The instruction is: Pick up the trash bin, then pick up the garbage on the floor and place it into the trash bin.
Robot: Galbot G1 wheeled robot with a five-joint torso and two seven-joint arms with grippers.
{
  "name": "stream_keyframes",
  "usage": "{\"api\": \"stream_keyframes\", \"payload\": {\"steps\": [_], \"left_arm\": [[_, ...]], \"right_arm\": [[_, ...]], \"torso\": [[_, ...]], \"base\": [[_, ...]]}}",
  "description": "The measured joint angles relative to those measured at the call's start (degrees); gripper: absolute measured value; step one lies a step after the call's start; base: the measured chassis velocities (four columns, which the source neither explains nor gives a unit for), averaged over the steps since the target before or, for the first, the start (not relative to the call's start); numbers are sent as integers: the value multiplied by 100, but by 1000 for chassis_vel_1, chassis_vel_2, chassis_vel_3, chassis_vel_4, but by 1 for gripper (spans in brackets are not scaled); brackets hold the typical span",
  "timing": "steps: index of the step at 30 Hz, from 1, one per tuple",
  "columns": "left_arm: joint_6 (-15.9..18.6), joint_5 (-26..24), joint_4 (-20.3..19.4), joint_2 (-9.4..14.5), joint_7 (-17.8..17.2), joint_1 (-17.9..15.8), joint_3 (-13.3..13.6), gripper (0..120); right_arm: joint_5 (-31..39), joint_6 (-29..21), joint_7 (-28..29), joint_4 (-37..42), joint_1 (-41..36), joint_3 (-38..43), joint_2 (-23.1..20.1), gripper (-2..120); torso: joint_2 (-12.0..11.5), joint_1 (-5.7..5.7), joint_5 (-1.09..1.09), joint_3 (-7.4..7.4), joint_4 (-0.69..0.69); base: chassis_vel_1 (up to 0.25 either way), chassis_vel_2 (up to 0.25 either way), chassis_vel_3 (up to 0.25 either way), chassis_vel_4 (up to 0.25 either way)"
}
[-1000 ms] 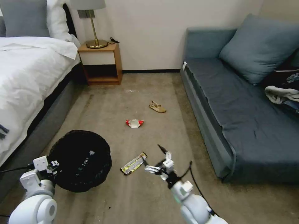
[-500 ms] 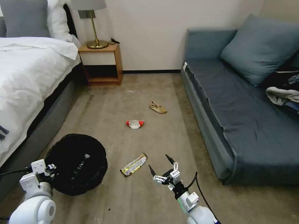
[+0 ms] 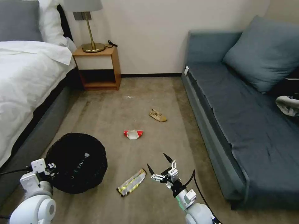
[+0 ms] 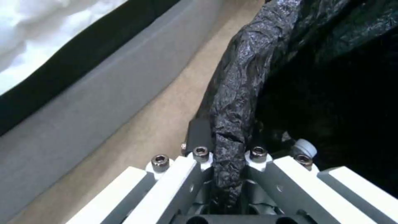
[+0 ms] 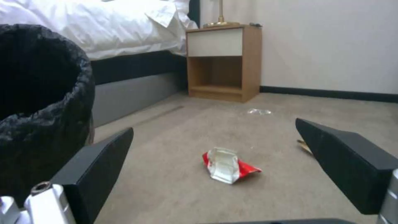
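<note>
While the left pincer (image 4: 226, 174) is clamped on the crinkled bag-lined rim of the round, wide black trash bin (image 3: 78, 161), the bin sits low at the robot's left, close beside the grey base of the white-sheeted bed (image 3: 25, 81). On the wrist view the black plastic rim (image 4: 236, 109) runs straight between the two closed white fingers.

Over the beige carpet floor (image 3: 102, 109), the right pincer (image 3: 159, 164) hovers with its black-tipped fingers spread wide apart and nothing between them. A long silver-yellow wrapper (image 3: 131, 182) lies flat on the carpet just to that pincer's left, between it and the bin, touching neither.

Farther ahead, a red-white packet (image 3: 133, 134) lies in the middle of the floor; the right wrist view frames it (image 5: 228, 165) between the two open fingers, well apart from them. Beyond it rests a tan paper piece (image 3: 157, 115), nearer the blue-grey sofa (image 3: 243, 118). A wooden nightstand (image 3: 98, 67) stands against the far wall beside the bed.
</note>
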Motion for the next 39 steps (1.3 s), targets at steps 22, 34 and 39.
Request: {"api": "stream_keyframes", "payload": {"steps": [22, 34, 39], "left_arm": [[-5, 122, -498, -264, -15, 141, 7, 3], [31, 224, -839, -413, -22, 260, 32, 3], [31, 241, -844, -414, -37, 279, 32, 3]], "right_arm": [[3834, -5539, 3117, -231, 2363, -2699, -43, 100], [4655, -5176, 3418, -1367, 2631, -2739, 838, 100], [4650, -5229, 3538, -1512, 2605, -2563, 960, 100]], "torso": [[0, -1, -2, -1, 2], [0, -1, -2, -1, 1], [0, 0, -2, -1, 0]], "base": [[-8, 12, 13, -16], [0, 0, 0, 0], [0, 0, 0, 0]]}}
